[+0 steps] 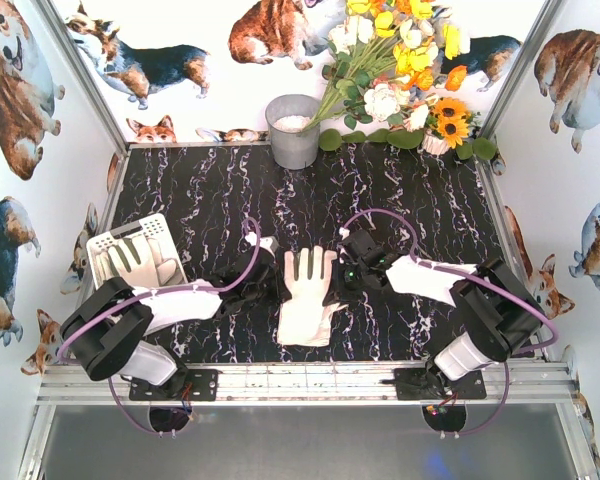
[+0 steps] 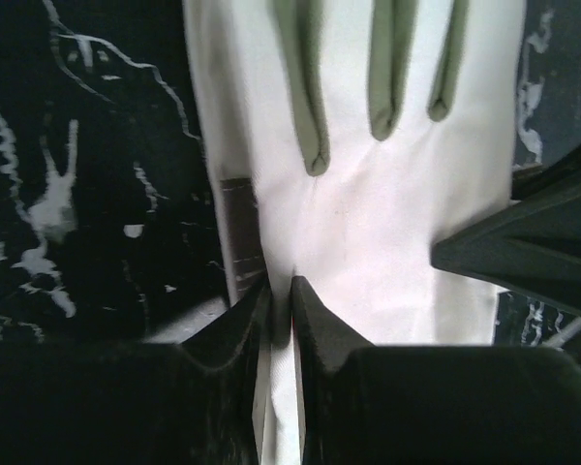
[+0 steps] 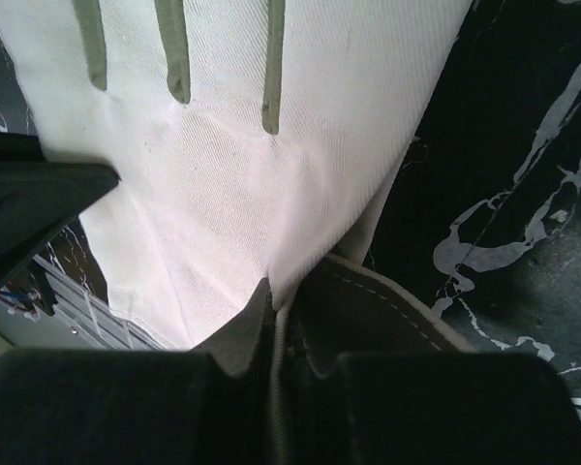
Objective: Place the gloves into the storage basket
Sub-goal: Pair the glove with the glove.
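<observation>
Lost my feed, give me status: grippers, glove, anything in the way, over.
Left gripper, right gripper both shut on centre glove, lying on table. Second glove already in storage basket, left side. Only left arm between them.

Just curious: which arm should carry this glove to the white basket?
Left. Both the left tool and right tool pinch the glove, but the storage basket lies leftward, nearer the left tool.

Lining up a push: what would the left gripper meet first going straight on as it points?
The left gripper is shut on the glove at its edge; going on, it likely presses that glove into the table.
</observation>
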Robot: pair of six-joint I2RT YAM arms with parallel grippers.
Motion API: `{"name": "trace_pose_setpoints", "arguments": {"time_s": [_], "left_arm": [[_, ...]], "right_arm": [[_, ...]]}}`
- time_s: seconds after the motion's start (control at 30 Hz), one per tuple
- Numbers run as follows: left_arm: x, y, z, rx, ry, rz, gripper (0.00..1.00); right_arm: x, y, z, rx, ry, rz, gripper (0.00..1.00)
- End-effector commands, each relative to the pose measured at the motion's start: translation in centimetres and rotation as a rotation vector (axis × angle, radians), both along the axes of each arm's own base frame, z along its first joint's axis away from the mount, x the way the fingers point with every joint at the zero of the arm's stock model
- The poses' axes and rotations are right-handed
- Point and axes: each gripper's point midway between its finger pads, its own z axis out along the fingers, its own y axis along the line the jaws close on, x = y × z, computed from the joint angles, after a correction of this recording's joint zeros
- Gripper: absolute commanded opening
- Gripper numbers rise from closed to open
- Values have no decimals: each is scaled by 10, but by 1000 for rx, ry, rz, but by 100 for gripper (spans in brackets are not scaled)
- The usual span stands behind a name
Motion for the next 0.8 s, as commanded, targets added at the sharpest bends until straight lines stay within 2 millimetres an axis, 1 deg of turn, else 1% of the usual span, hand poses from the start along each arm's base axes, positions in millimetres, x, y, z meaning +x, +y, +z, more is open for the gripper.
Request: {"name": "trace_pose_setpoints", "arguments": {"time_s": [0.0, 0.07, 0.17, 0.23, 0.3, 0.33, 0.4, 0.5, 0.6, 0.7, 0.77], "left_arm": [[15, 24, -6, 140, -52, 44, 15], [15, 22, 0, 132, -67, 22, 22], [14, 24, 11, 121, -93, 16, 27], [15, 25, 22, 117, -126, 18, 29], [16, 22, 34, 99, -165, 5, 30], [15, 18, 40, 83, -179, -9, 31], [12, 8, 44, 40, -184, -45, 30], [5, -9, 38, -20, -150, -99, 27], [3, -21, 29, -49, -128, -135, 25], [4, -23, 16, -28, -104, -145, 23], [3, -19, 4, 5, -79, -138, 22]], "right_arm": [[-15, -23, -22, -119, 58, -4, 0], [-15, -24, -23, -125, 62, -5, 0], [-15, -24, -24, -130, 70, -3, 0], [-15, -23, -25, -131, 74, -2, 0], [-15, -23, -26, -132, 77, 0, 0], [-15, -23, -26, -132, 76, 0, 0], [-15, -23, -26, -133, 78, -1, 0], [-14, -23, -26, -134, 78, 0, 0], [-15, -23, -26, -135, 79, 0, 0], [-14, -23, -23, -137, 70, -1, 0], [-13, -25, -19, -142, 59, 0, 0]]}}
